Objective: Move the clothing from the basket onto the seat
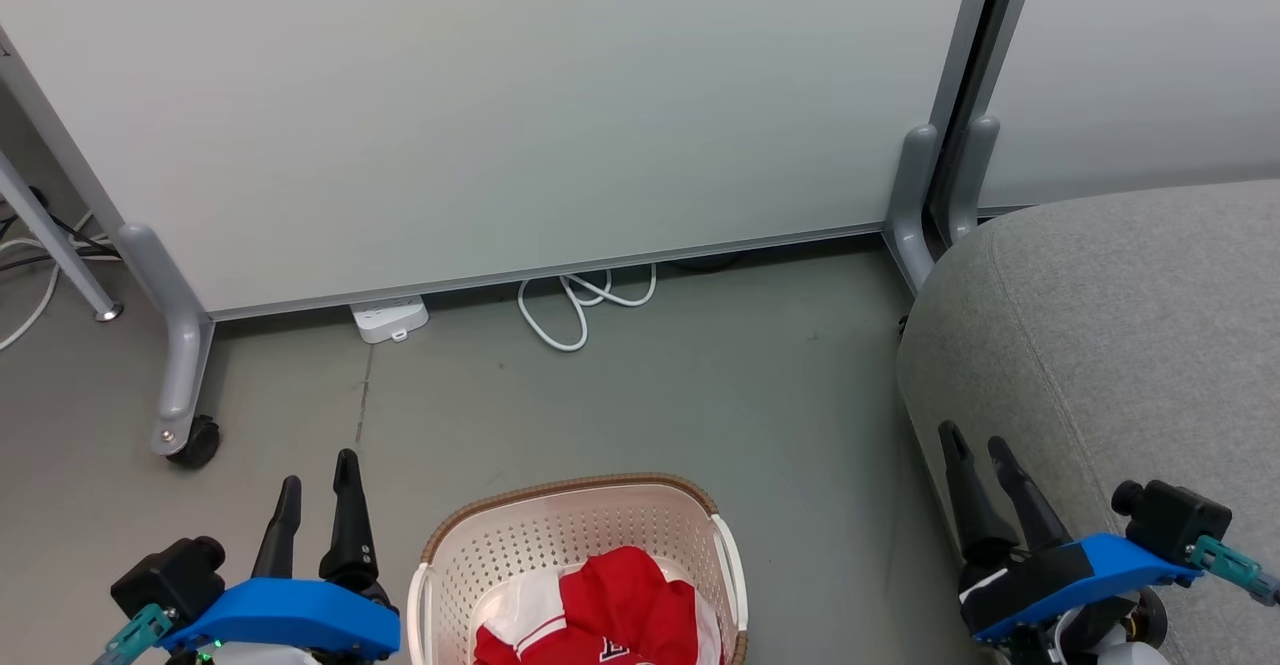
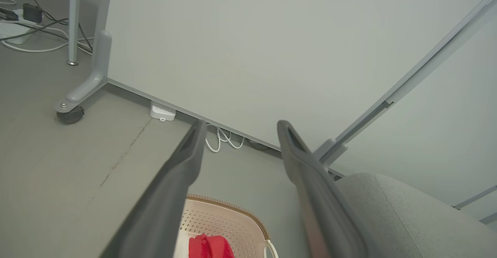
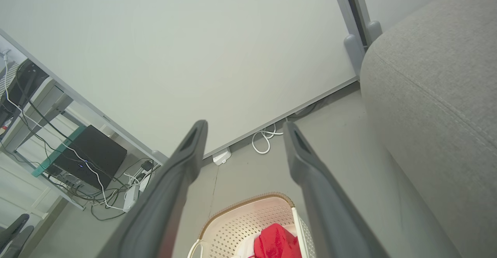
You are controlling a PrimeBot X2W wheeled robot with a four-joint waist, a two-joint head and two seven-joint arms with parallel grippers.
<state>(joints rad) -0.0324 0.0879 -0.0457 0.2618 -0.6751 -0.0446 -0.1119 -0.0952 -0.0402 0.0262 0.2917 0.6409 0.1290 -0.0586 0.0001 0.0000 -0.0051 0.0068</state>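
Clothing [image 1: 610, 610] lies bunched in the basket [image 1: 565, 520], which stands on the floor [image 1: 700, 395] at 6 o'clock in the head view. Nothing rests yet on the seat [image 1: 1130, 345] at 3 o'clock. Left end effector [image 1: 318, 471] at 7 o'clock and right end effector [image 1: 974, 437] at 5 o'clock flank the basket, fingers parted and empty — apparently a ready posture. Writing: one black-and-white lettering fragment [image 1: 613, 651] on the clothing — cut off, unreadable.

One basket [image 1: 560, 530], seat [image 1: 1120, 325]; perhaps two garments [image 1: 620, 595]
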